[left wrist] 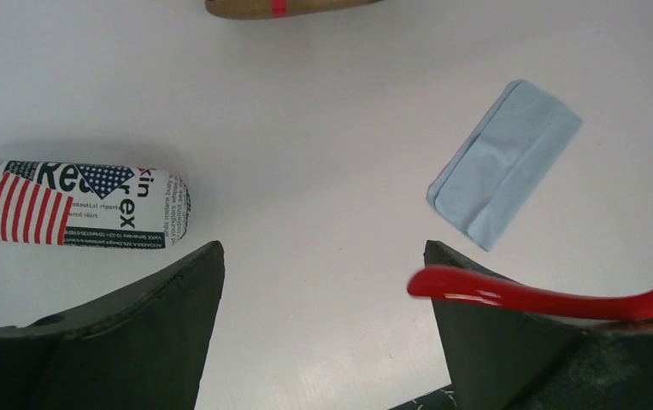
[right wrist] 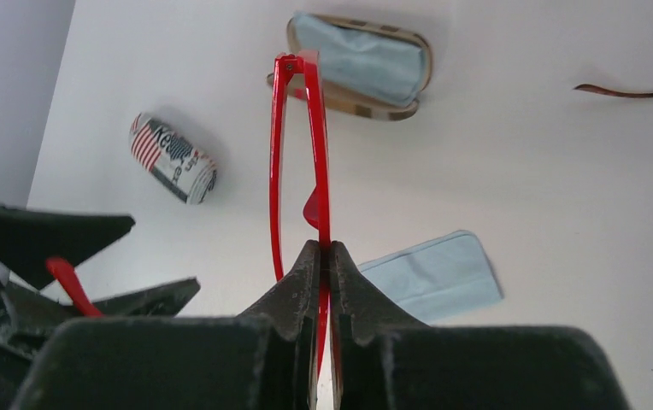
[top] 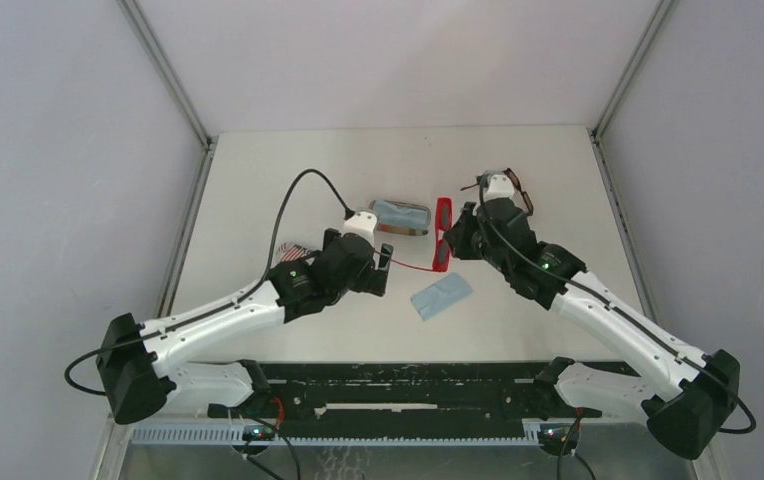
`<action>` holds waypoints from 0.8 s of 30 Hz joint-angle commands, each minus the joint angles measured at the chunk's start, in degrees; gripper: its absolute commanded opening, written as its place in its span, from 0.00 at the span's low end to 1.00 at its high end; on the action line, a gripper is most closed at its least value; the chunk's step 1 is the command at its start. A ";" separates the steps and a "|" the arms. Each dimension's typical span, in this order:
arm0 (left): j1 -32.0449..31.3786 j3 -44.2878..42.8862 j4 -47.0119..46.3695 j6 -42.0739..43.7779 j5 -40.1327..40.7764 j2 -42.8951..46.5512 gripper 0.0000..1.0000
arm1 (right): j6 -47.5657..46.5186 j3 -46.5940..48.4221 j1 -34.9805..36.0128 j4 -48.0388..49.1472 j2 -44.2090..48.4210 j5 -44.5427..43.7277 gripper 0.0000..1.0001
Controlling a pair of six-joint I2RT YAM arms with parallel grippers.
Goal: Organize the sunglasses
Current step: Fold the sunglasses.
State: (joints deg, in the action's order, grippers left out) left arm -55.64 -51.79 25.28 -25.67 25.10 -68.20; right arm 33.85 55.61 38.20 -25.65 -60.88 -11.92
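Holds the bright red plastic sunglasses with dark lenses (top: 443,232) at mid-table in the right gripper (right wrist: 321,249), with the black jaws pressed tight together on the red frame (seen edge-on from the right wrist, straight up out of the closed tips). From above, shows the red front standing on end, with one thin red temple stretched out sideways toward the left arm. Cannot tell from above whether lifted or touching the white tabletop (top: 258,190).

Has the left gripper (left wrist: 323,256) spread wide, with the tip of that red temple against the inner face of one black finger (left wrist: 494,333) and poking just into the gap. Clamps nothing there.

At the far side of the table, just behind the right wrist and mostly hidden by it: the slim dark brown sunglasses (top: 520,190), with only a thin brown temple showing from the right wrist camera.

Just left of the red pair: an open brown oval case (top: 401,217) with a light blue cloth tucked inside. Nearer the bases, between the two arms: a folded light blue cloth (top: 441,296) flat on the table. Beside the left forearm and partly covered by it: a closed oval flag-print case (left wrist: 75,205) on its side, well apart from the loose cloth.
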 commanded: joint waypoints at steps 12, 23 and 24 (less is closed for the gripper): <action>-0.14 -13.76 0.21 0.45 2.83 -6.45 0.90 | -8.45 1.16 9.83 2.75 0.34 3.36 0.00; 3.63 -13.87 -6.70 -2.76 -0.84 -8.70 0.93 | -2.98 -2.31 0.34 1.87 4.60 0.82 0.00; 5.00 -12.49 -8.17 -4.40 -2.37 -8.78 0.93 | -1.84 -3.79 -1.88 2.24 6.17 1.11 0.00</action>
State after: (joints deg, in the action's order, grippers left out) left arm -54.50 -64.73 23.88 -25.98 25.89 -77.19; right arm 27.49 54.78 43.18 -24.58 -60.05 -5.54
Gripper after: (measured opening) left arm 0.924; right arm 0.010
